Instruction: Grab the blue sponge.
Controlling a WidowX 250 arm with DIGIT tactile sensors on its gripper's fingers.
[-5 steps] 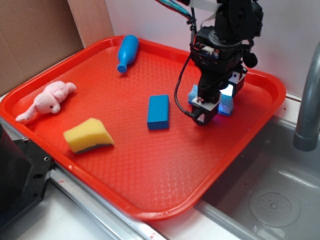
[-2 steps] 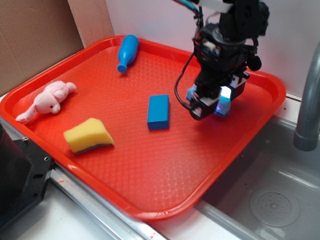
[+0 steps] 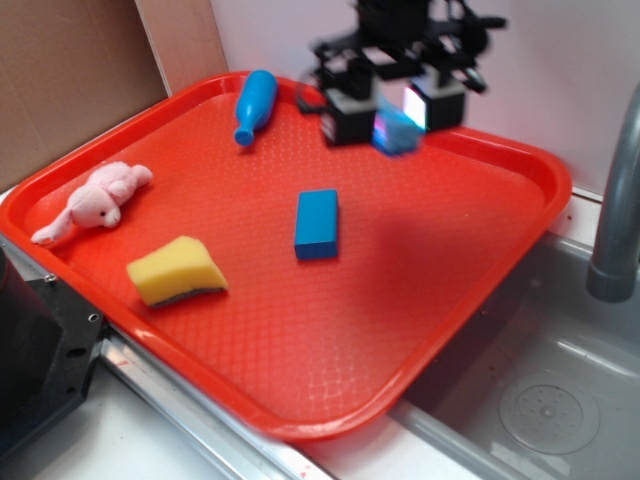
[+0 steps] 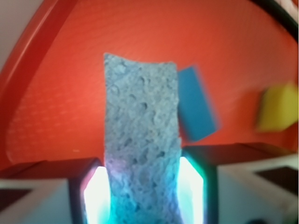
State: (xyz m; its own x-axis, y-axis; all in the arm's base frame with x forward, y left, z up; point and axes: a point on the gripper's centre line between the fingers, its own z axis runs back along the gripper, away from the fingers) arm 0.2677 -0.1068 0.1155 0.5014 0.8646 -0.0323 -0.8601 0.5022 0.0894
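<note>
The blue sponge (image 4: 140,135), light blue and porous, hangs in the air above the red tray (image 3: 420,330), squeezed between my two lit fingers (image 4: 96,196). My gripper (image 3: 392,110) is shut on it, high over the tray's back edge and blurred by motion. In the exterior view only a small patch of the blue sponge (image 3: 395,130) shows between the fingers. In the wrist view the sponge narrows where the pads press it and its free end points away from the camera.
On the tray lie a smooth blue block (image 3: 317,223), a yellow sponge (image 3: 177,270), a pink plush toy (image 3: 95,200) and a blue bottle-shaped toy (image 3: 254,103). A metal sink (image 3: 540,400) and grey faucet pipe (image 3: 620,200) stand right of the tray.
The gripper has risen from the tray's right side up and back with the blue sponge held in it. The other objects have not moved.
</note>
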